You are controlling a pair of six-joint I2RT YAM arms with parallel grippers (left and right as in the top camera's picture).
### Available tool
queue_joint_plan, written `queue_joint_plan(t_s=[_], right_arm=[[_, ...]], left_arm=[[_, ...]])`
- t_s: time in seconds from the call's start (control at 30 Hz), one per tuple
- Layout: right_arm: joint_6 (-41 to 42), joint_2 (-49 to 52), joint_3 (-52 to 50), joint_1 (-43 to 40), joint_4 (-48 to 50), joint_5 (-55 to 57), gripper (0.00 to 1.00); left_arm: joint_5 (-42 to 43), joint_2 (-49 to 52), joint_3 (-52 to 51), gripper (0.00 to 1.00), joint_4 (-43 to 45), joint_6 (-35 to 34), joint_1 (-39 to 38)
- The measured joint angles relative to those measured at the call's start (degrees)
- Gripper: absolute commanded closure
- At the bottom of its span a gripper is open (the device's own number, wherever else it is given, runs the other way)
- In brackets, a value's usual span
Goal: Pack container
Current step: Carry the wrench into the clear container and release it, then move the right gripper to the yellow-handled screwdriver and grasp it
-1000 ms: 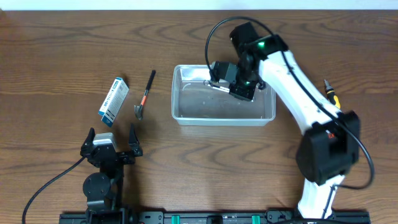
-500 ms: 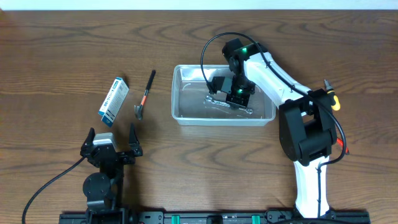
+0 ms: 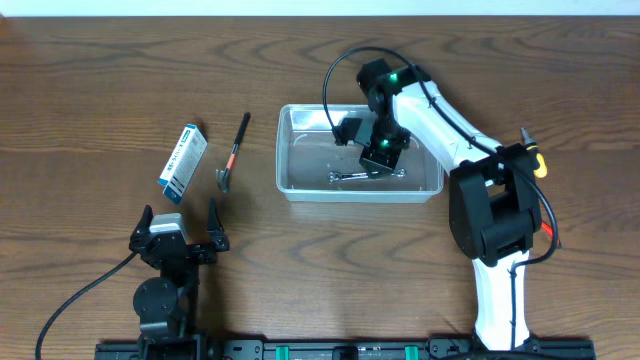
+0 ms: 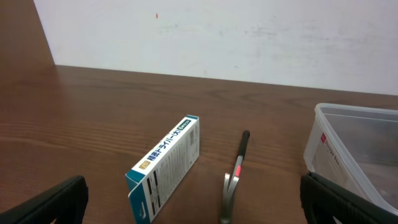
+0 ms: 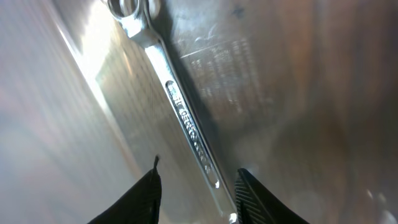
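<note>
Wrench (image 3: 365,177) lies along container's (image 3: 283,150) near wall, right claw (image 3: 376,158) parted above.

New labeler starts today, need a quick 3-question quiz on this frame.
1. True or false: the wrench lies inside the clear container.
2. Which lies nearest the blue-and-white box? A) small hammer B) wrench C) clear container
3. Fill in: the left gripper rests with its jaws ___, holding nothing.
Key: 1 true; 2 A; 3 open.
</note>
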Motion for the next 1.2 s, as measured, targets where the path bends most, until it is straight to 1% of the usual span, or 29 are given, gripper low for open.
queue_joint_plan(t_s=[0.07, 0.2, 0.3, 0.43, 0.53, 0.67, 0.8, 0.9, 1.07, 1.2], right_arm=[[2.99, 0.00, 4.35, 0.00, -2.08, -0.02, 0.57], [12.13, -0.15, 16.65, -0.09, -7.39, 1.01, 0.61], [19.39, -1.11, 23.58, -0.96, -11.23, 3.02, 0.60], [25.97, -3.78, 28.11, -5.49, -14.73, 4.37, 0.58], [28.70, -5.53, 28.81, -11.58, -15.85, 5.03, 0.57], [30.42, -5.86, 28.50, -20.20, -17.86, 6.16, 0.52], [30.93, -5.86, 25.83, -24.44, -18.10, 6.51, 0.53], [31.19, -5.86, 21.03, -25.16, -16.26, 6.51, 0.52], [31.36, -5.86, 10.32, -25.03, -9.20, 6.38, 0.49], [31.36, -5.86, 2.12, -25.03, -2.75, 6.56, 0.49]], left_arm=[[0.00, 0.00, 0.00, 0.02, 0.00, -0.02, 0.00], [0.00, 0.00, 0.00, 0.02, 0.00, 0.00, 0.00], [0.00, 0.00, 0.00, 0.02, 0.00, 0.00, 0.00], [0.00, 0.00, 0.00, 0.02, 0.00, 0.00, 0.00], [0.00, 0.00, 0.00, 0.02, 0.00, 0.00, 0.00], [0.00, 0.00, 0.00, 0.02, 0.00, 0.00, 0.00], [0.00, 0.00, 0.00, 0.02, 0.00, 0.00, 0.00], [0.00, 0.00, 0.00, 0.02, 0.00, 0.00, 0.00], [0.00, 0.00, 0.00, 0.02, 0.00, 0.00, 0.00], [0.00, 0.00, 0.00, 0.02, 0.00, 0.00, 0.00]])
